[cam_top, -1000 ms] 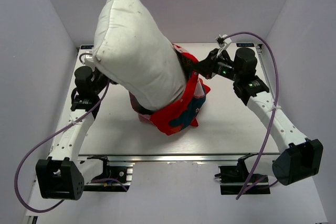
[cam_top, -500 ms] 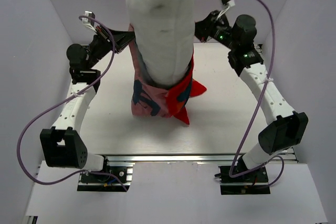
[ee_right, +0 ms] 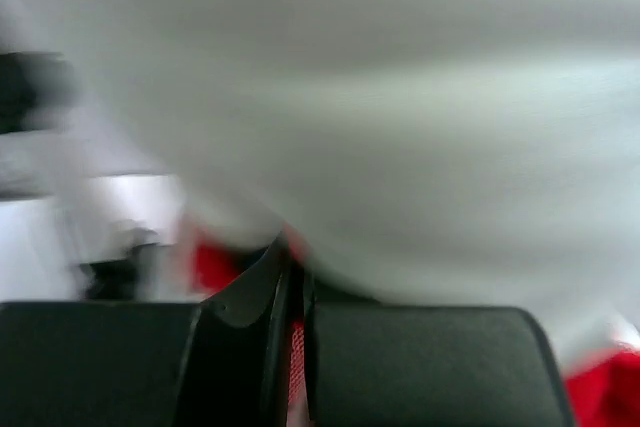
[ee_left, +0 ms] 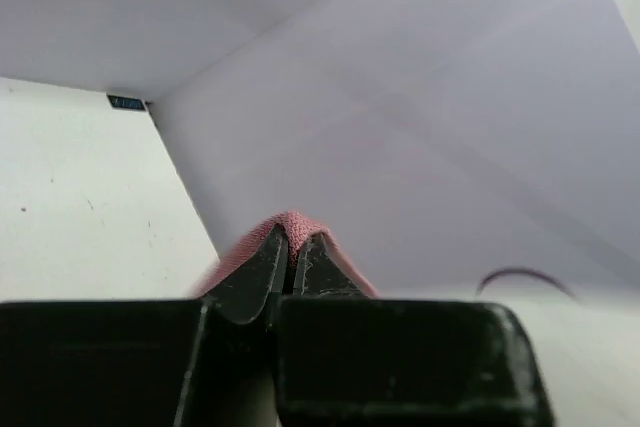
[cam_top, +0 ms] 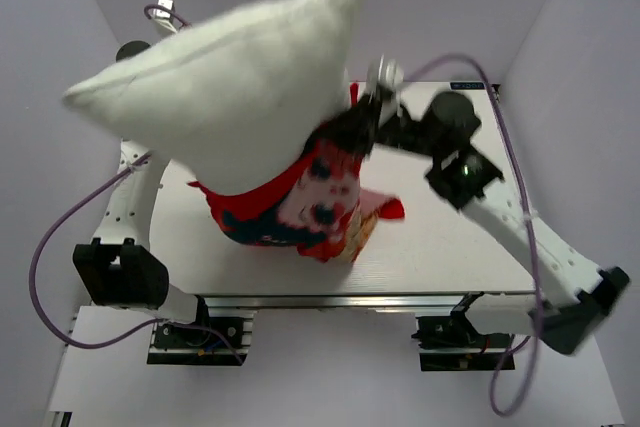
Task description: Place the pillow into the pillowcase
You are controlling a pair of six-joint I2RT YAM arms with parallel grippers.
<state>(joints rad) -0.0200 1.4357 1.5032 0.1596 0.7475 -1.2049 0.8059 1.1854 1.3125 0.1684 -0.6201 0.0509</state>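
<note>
Hoisting the pillowcase (cam_top: 300, 202) by its mouth, both arms held the load above the table (cam_top: 450, 237), with the pillow (cam_top: 220, 87) jutting out of the opening and tipped over toward the far left. Only the pillow's lower end sat inside the red cover. Most of its white bulk lay bare above the hem, and the limp closed end of the case hung down over the middle of the table (whether it touched the surface could not be told).

The left gripper (ee_left: 295, 243) had its fingers pressed together on a fold of the pink lining, though the overhead view hid it behind the pillow. The right gripper (cam_top: 362, 125) was clamped on the red hem at the right side of the opening. Its wrist view was smeared by blur and mostly filled with white fabric.

The step in hand appeared to be the shake-down, with the pillow started into the case but far from seated, so the task looked well short of half done. The next move would call for both pinches to stay firm on the hem, the mouth held wide and facing up, and the leaning pillow brought upright over the opening so its own weight could carry it deeper. With so much pillow outside and tilted, it seemed liable to topple out to the left.
</note>
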